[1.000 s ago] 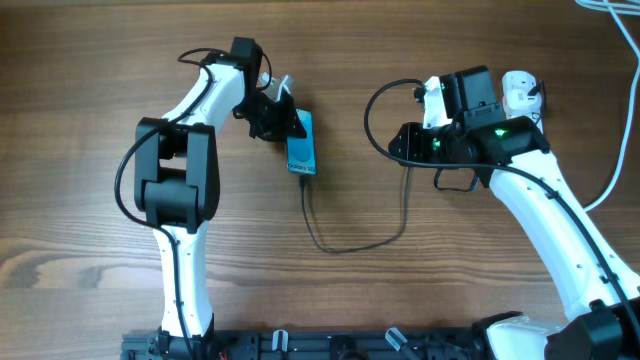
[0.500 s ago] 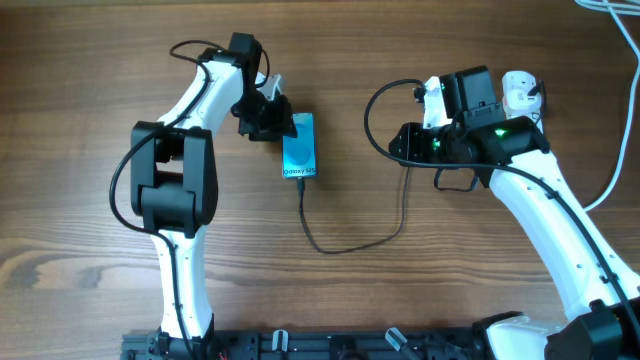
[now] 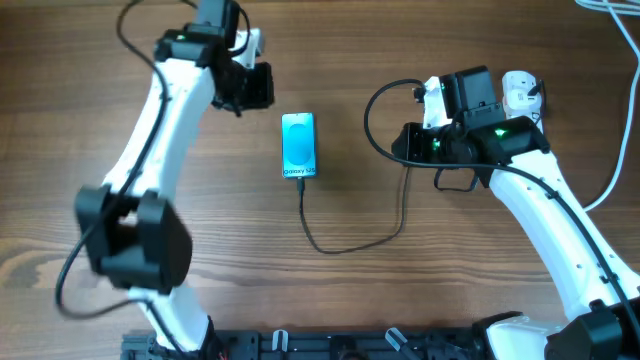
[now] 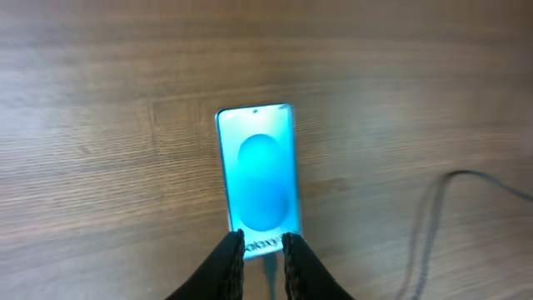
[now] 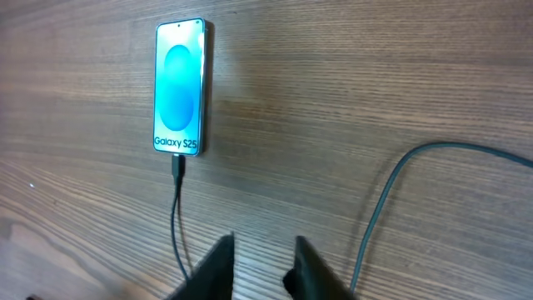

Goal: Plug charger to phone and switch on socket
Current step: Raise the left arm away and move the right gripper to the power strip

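The phone lies flat on the table, its cyan screen up, with the charger plugged into its bottom edge. That black cable loops down and right, then up under the right arm. My left gripper hovers up and left of the phone, slightly open and empty. In the left wrist view, the left gripper frames the phone. My right gripper is open and empty above bare wood, near the connector and phone. The socket peeks out behind the right arm.
A white power cord runs down the table's right edge from the far corner. A black cable loop arches beside the right arm. The arms' bases sit along the near edge.
My left gripper has let go of the phone and pulled up and to the left. The phone now lies straight and uncovered. The right arm has not moved.
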`<state>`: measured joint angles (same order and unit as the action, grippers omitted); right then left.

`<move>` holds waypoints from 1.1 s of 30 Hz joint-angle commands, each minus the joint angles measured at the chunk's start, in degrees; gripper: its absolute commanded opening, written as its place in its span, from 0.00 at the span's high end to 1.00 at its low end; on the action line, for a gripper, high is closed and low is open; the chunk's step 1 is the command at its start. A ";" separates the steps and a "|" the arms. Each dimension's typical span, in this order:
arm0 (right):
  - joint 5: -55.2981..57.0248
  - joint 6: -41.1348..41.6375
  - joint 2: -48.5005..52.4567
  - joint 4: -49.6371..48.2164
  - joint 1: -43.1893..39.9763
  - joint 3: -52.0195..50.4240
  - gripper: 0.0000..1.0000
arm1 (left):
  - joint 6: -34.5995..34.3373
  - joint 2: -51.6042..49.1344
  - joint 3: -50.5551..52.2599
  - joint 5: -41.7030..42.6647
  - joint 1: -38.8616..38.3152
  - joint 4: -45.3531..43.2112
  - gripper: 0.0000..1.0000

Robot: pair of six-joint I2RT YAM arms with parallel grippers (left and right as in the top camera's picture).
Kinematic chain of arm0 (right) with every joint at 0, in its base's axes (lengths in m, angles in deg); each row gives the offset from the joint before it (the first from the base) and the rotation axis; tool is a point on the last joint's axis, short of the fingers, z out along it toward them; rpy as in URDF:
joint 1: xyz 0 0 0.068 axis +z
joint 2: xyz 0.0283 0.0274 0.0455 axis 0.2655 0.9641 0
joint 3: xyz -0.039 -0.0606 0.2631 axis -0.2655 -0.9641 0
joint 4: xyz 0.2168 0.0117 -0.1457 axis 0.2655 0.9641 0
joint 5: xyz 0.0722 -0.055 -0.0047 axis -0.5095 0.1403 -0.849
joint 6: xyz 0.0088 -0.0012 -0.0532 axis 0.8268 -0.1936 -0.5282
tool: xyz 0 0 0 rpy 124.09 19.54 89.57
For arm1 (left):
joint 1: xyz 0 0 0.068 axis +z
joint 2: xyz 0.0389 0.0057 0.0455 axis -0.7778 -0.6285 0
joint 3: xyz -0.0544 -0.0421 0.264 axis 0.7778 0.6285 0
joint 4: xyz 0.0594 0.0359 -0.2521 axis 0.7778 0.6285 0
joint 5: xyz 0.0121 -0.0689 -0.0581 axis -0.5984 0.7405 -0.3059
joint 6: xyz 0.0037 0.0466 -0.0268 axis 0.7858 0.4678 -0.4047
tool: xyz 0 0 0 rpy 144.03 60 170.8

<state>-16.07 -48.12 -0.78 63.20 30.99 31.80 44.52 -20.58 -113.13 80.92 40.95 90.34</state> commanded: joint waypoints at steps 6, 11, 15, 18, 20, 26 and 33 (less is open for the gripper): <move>-1.81 -1.95 0.42 7.13 -1.29 9.90 0.96 | -1.03 14.67 0.24 -0.52 0.28 0.70 0.79; -8.17 -8.85 0.42 12.37 -11.82 18.05 0.96 | -7.04 18.05 0.24 -0.46 0.28 0.37 0.73; -9.11 -11.67 0.44 18.01 -21.33 23.85 0.96 | -10.21 18.23 0.24 -0.07 0.26 1.09 0.51; -8.92 -12.13 0.44 19.63 -28.52 26.67 0.96 | -10.19 18.23 0.26 -0.11 0.28 1.92 0.43; -8.92 -12.20 0.44 19.63 -32.15 26.84 0.96 | -10.16 18.23 0.26 -0.11 0.28 2.38 0.32; -8.92 -14.10 4.46 21.33 -39.47 26.82 0.96 | -10.19 18.23 0.26 -0.11 0.26 3.30 0.19; -8.87 -12.74 11.28 17.51 -40.59 26.77 0.96 | -10.16 18.23 0.26 -0.13 0.26 3.26 0.00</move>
<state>-24.05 -61.25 8.14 82.32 -8.64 57.35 34.40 -3.25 -113.13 80.97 40.95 93.62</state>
